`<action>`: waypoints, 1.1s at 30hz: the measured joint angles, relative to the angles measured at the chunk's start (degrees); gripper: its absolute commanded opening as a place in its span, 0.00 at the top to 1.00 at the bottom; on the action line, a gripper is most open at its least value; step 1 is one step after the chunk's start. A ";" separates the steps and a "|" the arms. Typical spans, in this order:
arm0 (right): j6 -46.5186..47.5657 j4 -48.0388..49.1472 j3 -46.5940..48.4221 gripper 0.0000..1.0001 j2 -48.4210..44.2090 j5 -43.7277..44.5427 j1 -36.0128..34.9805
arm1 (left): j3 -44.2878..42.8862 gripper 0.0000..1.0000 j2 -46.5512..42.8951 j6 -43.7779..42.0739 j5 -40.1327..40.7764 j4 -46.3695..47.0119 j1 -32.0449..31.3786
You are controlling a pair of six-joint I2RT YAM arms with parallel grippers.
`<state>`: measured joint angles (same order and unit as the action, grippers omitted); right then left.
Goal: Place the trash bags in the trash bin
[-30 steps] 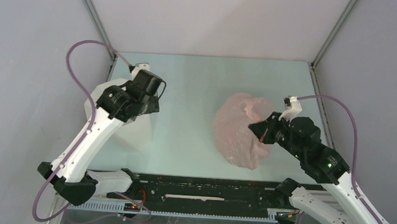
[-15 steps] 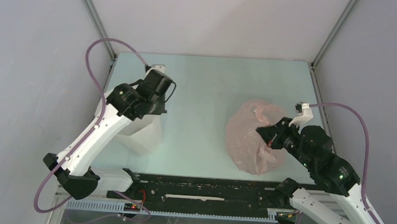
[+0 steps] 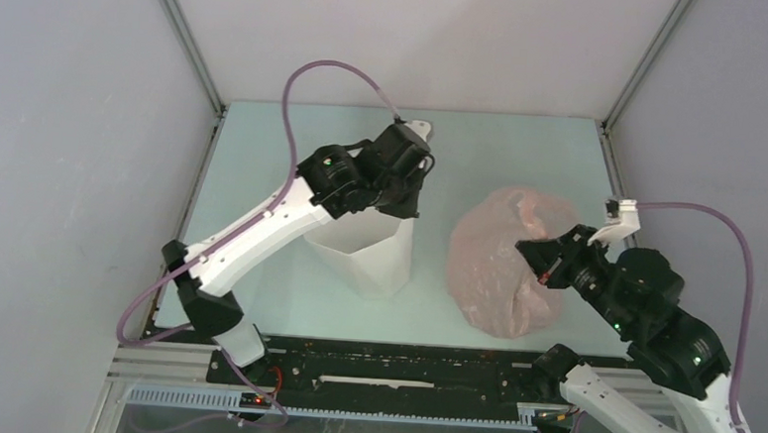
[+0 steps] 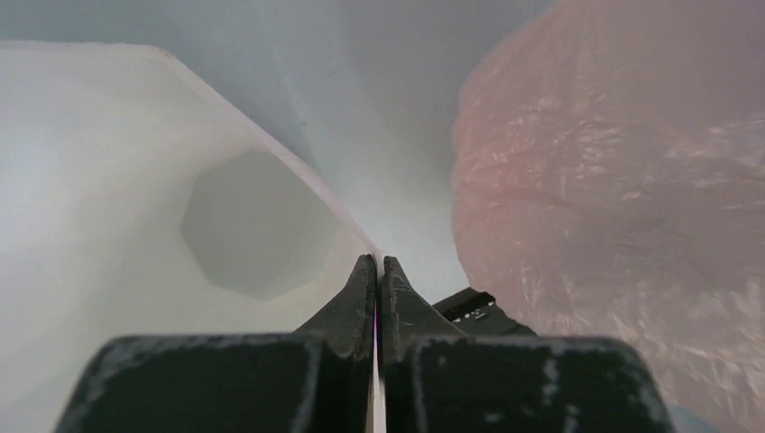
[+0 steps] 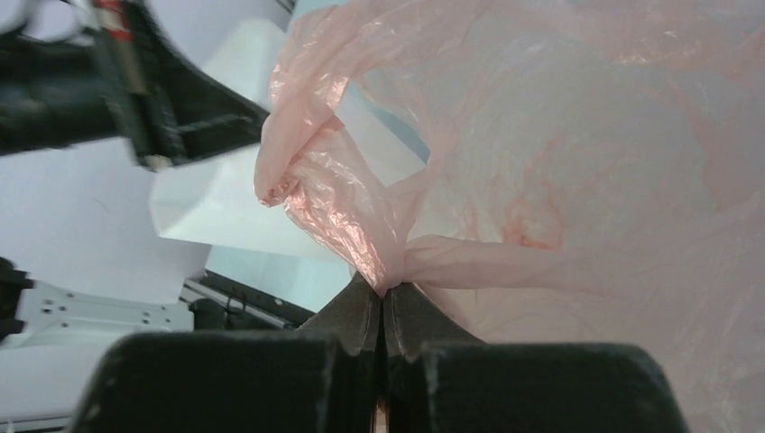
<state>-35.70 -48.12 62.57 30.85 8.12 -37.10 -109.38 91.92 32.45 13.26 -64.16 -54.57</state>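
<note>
The white faceted trash bin (image 3: pixel 368 255) stands upright near the middle of the table. My left gripper (image 3: pixel 402 206) is shut on its right rim; in the left wrist view the thin white wall runs between the closed fingers (image 4: pixel 378 263), with the bin's hollow (image 4: pixel 135 180) to the left. The pale-pink trash bag (image 3: pixel 501 267) sits puffed up just right of the bin. It also fills the right side of the left wrist view (image 4: pixel 622 180). My right gripper (image 3: pixel 534 254) is shut on a twisted handle of the bag (image 5: pixel 469 262), pinched at the fingertips (image 5: pixel 386 290).
A black rail (image 3: pixel 382 367) runs along the near table edge. Grey walls and metal corner posts (image 3: pixel 186 37) enclose the table on three sides. A narrow gap of table separates bin and bag. The left arm (image 5: pixel 108 81) shows in the right wrist view beyond the bin.
My left gripper shut on the bin's rim and dragged the bin from the left edge toward the middle. My right gripper drew the bag slightly right.
</note>
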 measured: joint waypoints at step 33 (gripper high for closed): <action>9.86 19.37 51.82 1.00 36.87 -10.56 -6.58 | 7.82 0.01 -38.82 -4.35 3.19 13.09 0.61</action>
<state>-25.85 -28.75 114.39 67.72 -2.44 -43.68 -101.56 53.10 28.10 16.45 -51.07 -53.95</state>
